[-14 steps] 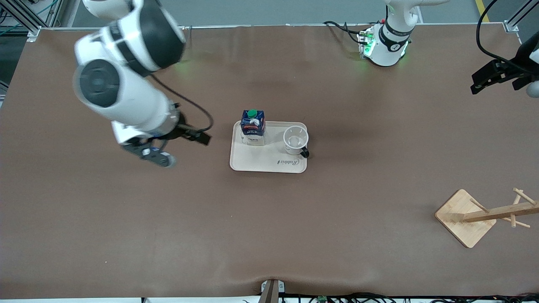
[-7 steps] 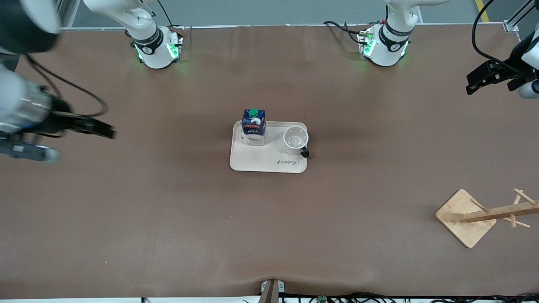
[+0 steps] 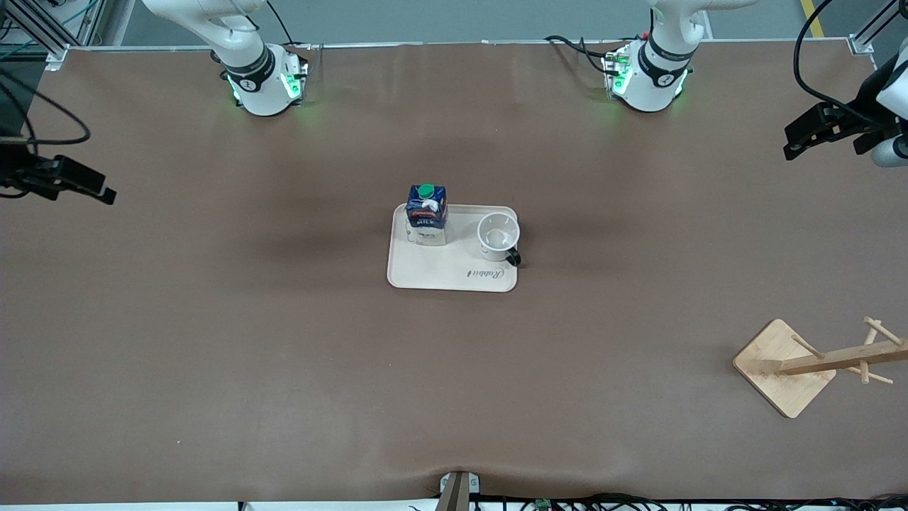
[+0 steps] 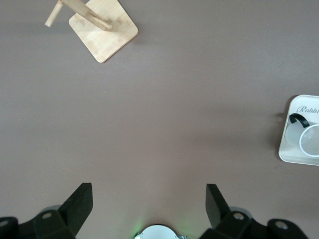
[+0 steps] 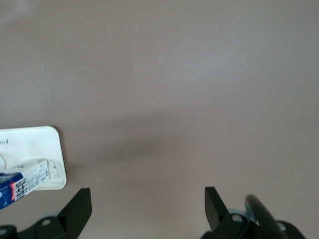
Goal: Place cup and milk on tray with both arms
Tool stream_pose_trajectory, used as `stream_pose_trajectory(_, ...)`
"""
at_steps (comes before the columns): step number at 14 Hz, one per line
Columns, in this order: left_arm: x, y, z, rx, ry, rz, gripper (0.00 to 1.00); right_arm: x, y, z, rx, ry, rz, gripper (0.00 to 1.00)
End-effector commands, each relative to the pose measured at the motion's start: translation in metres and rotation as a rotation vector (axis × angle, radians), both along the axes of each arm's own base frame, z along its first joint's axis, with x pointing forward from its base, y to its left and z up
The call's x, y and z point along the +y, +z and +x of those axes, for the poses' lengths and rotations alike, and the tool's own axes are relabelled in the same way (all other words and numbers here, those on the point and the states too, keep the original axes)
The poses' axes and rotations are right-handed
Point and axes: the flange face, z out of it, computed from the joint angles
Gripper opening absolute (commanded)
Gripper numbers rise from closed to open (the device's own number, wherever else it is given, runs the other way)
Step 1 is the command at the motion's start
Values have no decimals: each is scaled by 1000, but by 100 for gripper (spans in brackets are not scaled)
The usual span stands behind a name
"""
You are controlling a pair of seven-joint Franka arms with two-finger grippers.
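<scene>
The cream tray (image 3: 440,273) lies mid-table. The blue milk carton (image 3: 426,213) with its green cap stands upright on the tray's corner toward the right arm. The white cup (image 3: 498,236) stands upright on the tray beside it, black handle toward the front camera. My left gripper (image 4: 149,200) is open and empty over bare table at the left arm's end; its wrist view shows the cup (image 4: 310,141) and tray edge (image 4: 288,152). My right gripper (image 5: 144,201) is open and empty over bare table at the right arm's end; its wrist view shows the tray (image 5: 40,142) and milk (image 5: 17,185).
A wooden rack with pegs on a square base (image 3: 784,367) stands near the front camera at the left arm's end and also shows in the left wrist view (image 4: 103,30). Black wrist parts of both arms show at the front view's edges (image 3: 67,181) (image 3: 819,131).
My right arm has swung away from beside the tray out to the right arm's end of the table. The left arm has barely moved. Milk, cup and tray have stayed put.
</scene>
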Motion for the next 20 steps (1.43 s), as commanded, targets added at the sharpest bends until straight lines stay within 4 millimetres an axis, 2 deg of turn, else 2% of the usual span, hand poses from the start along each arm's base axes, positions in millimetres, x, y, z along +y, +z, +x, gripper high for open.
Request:
stream_pose_trajectory(1, -9, 0, -2, -9, -12, -12, 100, 1, -5, -39, 6, 25, 4, 100)
stream_pose_trajectory(3, -13, 0, -2, -8, -20, -12, 100, 11, 18, -22, -36, 50, -35, 100)
stream_pose_trajectory(6, -12, 1, -2, -10, -19, -14, 100, 3, 23, -6, -8, 47, -90, 100)
stream_pose_trajectory(9, -12, 0, -2, -8, -17, -12, 100, 3, 26, -6, -16, 106, -94, 100)
stream_pose_trajectory(12, -12, -2, 0, -5, -17, -12, 100, -6, 24, -6, -11, 109, -87, 100)
stream_pose_trajectory(13, -13, -3, 0, -3, -18, -12, 100, 2, 24, -6, -12, 124, -89, 100)
stream_pose_trajectory(16, -15, -3, 2, -10, -22, -14, 100, 7, 24, -6, -11, 131, -100, 100)
stream_pose_trajectory(20, -25, -3, 1, -12, -39, -12, 100, 4, 23, -6, -11, 176, -101, 100)
